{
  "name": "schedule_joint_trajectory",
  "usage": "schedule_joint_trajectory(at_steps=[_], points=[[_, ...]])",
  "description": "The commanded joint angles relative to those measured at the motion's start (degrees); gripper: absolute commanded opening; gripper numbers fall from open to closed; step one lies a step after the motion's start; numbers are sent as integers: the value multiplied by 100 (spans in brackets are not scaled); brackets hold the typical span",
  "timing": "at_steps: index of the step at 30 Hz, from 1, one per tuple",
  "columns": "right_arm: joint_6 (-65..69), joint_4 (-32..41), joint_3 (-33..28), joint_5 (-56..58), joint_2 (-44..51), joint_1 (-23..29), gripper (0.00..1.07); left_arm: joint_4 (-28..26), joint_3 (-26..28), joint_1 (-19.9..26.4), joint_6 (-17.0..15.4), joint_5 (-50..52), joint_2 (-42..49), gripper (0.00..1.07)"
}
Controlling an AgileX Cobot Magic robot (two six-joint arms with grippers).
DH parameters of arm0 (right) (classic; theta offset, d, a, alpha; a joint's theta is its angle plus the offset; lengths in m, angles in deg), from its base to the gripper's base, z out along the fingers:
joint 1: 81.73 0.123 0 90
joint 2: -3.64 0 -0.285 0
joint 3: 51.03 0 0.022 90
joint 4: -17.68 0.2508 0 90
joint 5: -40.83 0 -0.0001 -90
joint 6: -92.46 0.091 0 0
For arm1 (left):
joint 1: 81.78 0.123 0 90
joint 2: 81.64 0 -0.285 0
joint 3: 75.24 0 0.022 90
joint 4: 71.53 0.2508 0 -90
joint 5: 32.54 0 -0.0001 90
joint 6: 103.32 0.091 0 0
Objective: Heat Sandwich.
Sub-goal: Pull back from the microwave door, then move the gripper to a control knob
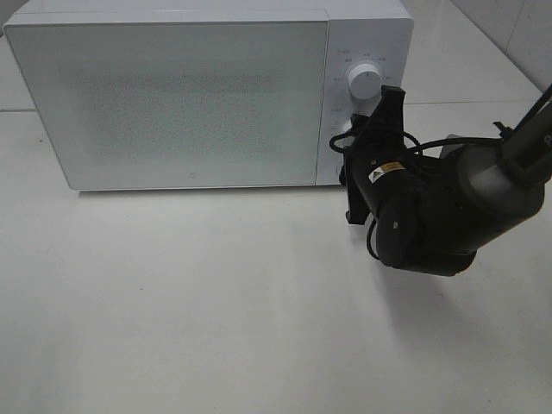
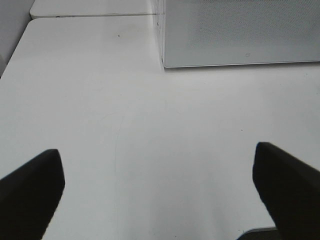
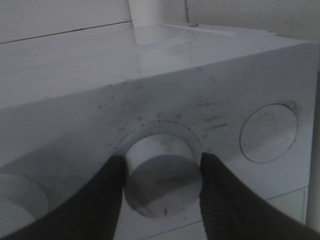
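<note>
right fingers (image 3: 100, 200): mine, closed on the lower knob (image 3: 162, 182), one finger on each side, touching its rim
lower knob: small red mark on its face, tick marks ringing it on the control panel (image 3: 225, 95)
upper knob (image 1: 364, 82): just above, untouched
left fingers (image 2: 30, 190): mine, spread wide, holding nothing, over bare tabletop (image 2: 150, 125)
microwave (image 2: 240, 35): white, on the tabletop, door (image 1: 172, 95) closed
sandwich: not visible in any view, cannot tell where
</note>
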Motion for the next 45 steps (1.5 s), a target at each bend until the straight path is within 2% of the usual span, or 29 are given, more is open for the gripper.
schedule_joint_trajectory(at_steps=[1, 16, 22, 27, 28, 29, 30, 31, 32, 37, 45], points=[[69, -917, 212, -63, 52, 29, 8, 17, -11, 17, -17, 52, 149, 97], [-74, -917, 212, -63, 52, 29, 12, 17, -11, 17, -17, 52, 149, 97], [-92, -917, 201, -52, 52, 29, 18, 17, -11, 17, -17, 52, 149, 97], [-97, -871, 201, -40, 52, 29, 34, 17, -11, 17, -17, 52, 149, 97], [-103, -796, 201, -40, 52, 29, 46, 17, -11, 17, -17, 52, 149, 97], [-126, -779, 201, -40, 52, 29, 51, 17, -11, 17, -17, 52, 149, 97], [-126, -779, 201, -40, 52, 29, 51, 17, -11, 17, -17, 52, 149, 97], [-155, -768, 201, -40, 52, 29, 56, 17, -11, 17, -17, 52, 149, 97], [-218, -762, 201, -40, 52, 29, 67, 17, -11, 17, -17, 52, 149, 97], [-350, -768, 201, -40, 52, 29, 84, 17, -11, 17, -17, 52, 149, 97], [-458, -785, 201, -17, 52, 29, 80, 17, -11, 17, -17, 52, 149, 97]])
